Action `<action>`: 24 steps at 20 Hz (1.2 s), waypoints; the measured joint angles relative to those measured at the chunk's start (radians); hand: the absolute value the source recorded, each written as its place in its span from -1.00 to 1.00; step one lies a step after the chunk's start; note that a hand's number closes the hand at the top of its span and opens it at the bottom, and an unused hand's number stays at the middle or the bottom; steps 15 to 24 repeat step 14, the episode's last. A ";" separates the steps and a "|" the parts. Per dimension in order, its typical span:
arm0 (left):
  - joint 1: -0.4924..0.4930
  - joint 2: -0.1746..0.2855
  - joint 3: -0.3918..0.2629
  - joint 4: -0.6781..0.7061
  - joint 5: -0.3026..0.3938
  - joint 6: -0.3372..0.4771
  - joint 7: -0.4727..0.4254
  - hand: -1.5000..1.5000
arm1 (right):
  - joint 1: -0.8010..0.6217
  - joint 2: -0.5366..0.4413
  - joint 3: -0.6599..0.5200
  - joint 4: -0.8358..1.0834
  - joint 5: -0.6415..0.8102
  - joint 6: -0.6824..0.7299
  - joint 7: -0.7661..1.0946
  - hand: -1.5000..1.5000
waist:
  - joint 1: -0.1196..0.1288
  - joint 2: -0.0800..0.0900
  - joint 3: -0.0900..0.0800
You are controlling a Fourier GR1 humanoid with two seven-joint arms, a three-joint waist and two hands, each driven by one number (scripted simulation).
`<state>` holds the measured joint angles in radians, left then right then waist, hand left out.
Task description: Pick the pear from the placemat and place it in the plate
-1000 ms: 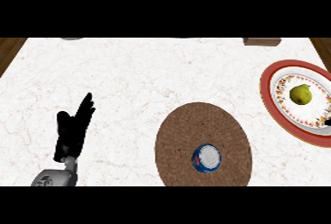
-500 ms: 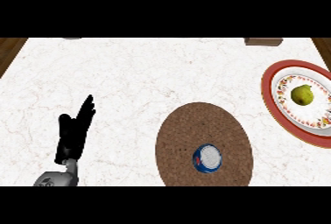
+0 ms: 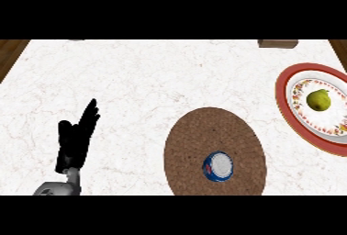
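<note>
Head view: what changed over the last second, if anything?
Almost nothing. The left hand stays open, fingers up, at lower left, barely shifting. The pear lies in the plate and the blue can sits on the placemat, both unmoved. The right hand is out of view.

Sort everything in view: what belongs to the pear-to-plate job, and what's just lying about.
Belongs to the job:
- pear, already lying in the plate
- plate, at the counter's right

Just lying about:
- placemat, round and brown
- blue-and-white round object, on the placemat
- brown box, at the far edge
- left hand, open, resting at the view's left
</note>
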<state>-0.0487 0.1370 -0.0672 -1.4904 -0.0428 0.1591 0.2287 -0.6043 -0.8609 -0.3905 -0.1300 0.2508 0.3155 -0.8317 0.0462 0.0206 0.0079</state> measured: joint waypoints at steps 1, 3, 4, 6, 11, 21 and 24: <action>0.005 0.003 0.000 -0.008 0.003 -0.005 0.003 0.00 | 0.005 -0.008 -0.006 0.002 -0.005 0.001 -0.001 -1.00 | 0.002 0.000 0.000; -0.013 0.009 0.004 -0.011 0.005 -0.009 0.024 0.00 | 0.000 -0.010 -0.013 0.004 -0.010 -0.004 0.005 -1.00 | 0.003 0.002 0.001; -0.013 0.008 0.005 -0.005 0.005 -0.009 0.019 0.00 | 0.004 -0.010 -0.020 0.007 -0.016 -0.009 0.002 -1.00 | 0.003 0.002 0.001; -0.019 0.005 0.006 -0.001 0.002 -0.005 0.021 0.00 | 0.011 -0.012 -0.028 0.011 -0.022 -0.024 0.000 -1.00 | 0.003 0.003 0.001; -0.006 -0.003 0.000 0.010 -0.007 -0.002 -0.001 0.00 | 0.030 -0.036 -0.043 0.018 -0.031 -0.032 -0.003 -1.00 | 0.005 0.005 0.002; -0.011 -0.012 -0.006 0.013 -0.013 0.003 -0.003 0.00 | 0.034 -0.038 -0.043 0.018 -0.028 -0.041 -0.002 -1.00 | 0.008 0.006 0.002; -0.011 -0.012 -0.006 0.013 -0.013 0.003 -0.003 0.00 | 0.034 -0.038 -0.043 0.018 -0.028 -0.041 -0.002 -1.00 | 0.008 0.006 0.002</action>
